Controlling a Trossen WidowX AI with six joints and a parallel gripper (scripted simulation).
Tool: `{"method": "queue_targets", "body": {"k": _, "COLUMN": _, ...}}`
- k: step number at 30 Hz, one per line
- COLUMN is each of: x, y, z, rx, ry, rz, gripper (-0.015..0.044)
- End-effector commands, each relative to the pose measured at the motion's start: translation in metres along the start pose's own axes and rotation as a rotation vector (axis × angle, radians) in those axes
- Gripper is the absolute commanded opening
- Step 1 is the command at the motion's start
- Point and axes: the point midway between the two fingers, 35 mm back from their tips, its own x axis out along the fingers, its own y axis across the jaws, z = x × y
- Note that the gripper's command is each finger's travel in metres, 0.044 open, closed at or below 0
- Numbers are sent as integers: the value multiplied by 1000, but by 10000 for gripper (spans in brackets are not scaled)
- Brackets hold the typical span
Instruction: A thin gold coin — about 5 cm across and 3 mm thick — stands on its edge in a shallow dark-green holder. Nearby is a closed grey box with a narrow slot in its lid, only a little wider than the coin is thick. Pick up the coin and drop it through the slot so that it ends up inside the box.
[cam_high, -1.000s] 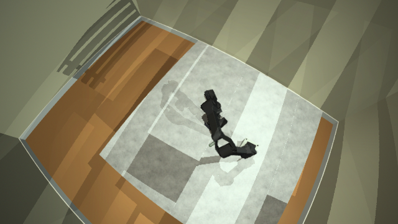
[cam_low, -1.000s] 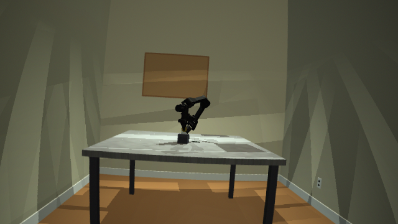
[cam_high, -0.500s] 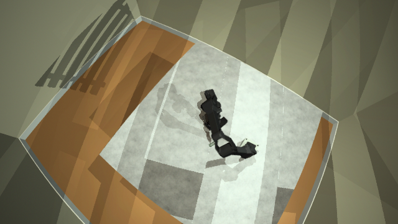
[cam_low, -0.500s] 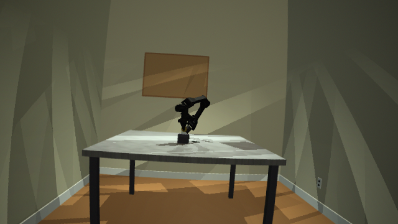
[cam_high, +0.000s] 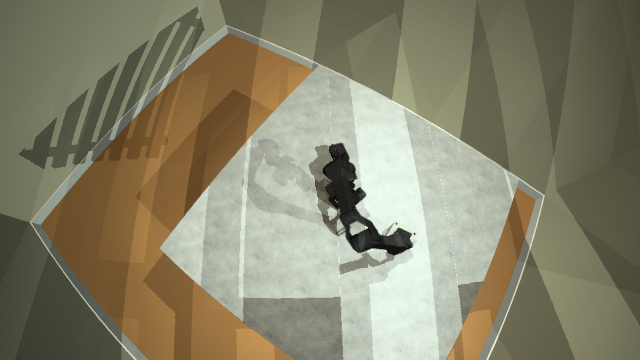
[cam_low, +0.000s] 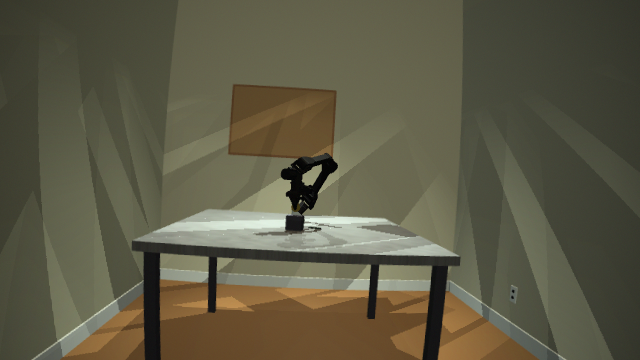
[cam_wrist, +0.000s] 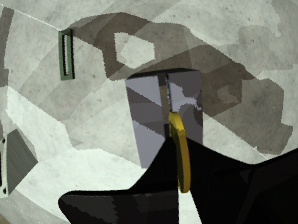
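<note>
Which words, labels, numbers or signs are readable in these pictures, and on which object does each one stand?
None: no readable text in any view.
The gold coin, held in the gripper, shows a plain edge.
The grey box and the green holder are unmarked.
The brown wall panel is blank.

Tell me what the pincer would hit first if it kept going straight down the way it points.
Probably the grey box's lid: the pincer holds the gold coin edge-on over its slot.
</note>
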Motion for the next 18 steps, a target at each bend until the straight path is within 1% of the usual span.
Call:
{"method": "queue_targets", "body": {"k": 1, "x": 2, "y": 0, "z": 0, "rx": 2, "ry": 0, "rz": -1, "gripper": 0}}
{"method": "queue_targets", "body": {"k": 18, "x": 13, "y": 0, "z": 1, "rx": 4, "ry": 0, "rz": -1, "gripper": 0}}
